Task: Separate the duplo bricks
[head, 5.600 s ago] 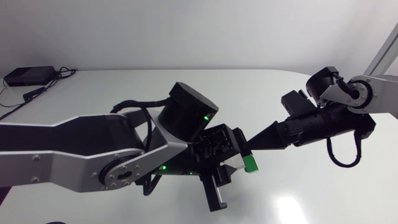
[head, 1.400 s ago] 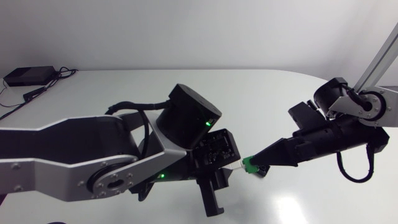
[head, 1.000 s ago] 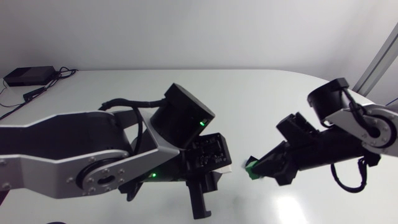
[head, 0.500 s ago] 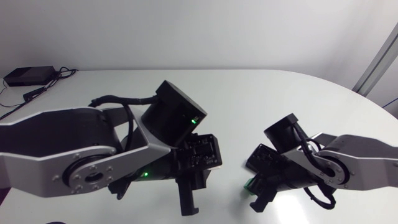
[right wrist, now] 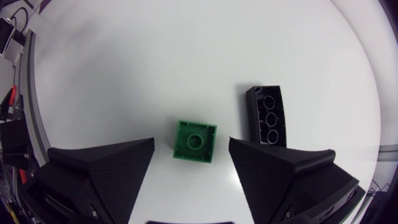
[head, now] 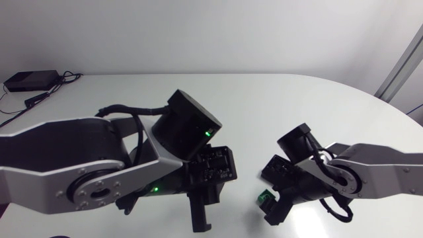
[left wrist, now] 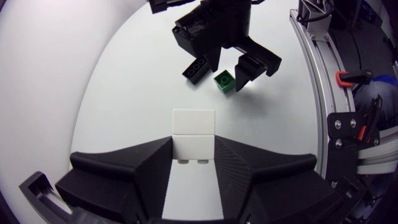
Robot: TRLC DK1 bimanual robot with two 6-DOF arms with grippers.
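The left claw (left wrist: 193,142) is clamped on a white brick (left wrist: 193,123), both fingers pressing its sides, held up above the worktop (head: 277,112). At its 3 o'clock from overhead, the right claw (right wrist: 191,146) hangs spread wide over a green brick (right wrist: 195,141). That brick lies on the worktop between the fingers, touching neither. A black brick (right wrist: 268,116) lies just beside it.

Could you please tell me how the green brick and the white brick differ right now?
The green brick lies free on the table, inside the open right gripper; the white brick is clamped by the left gripper. The green brick has a black brick beside it; the white brick has none. Both sit within a gripper's span.
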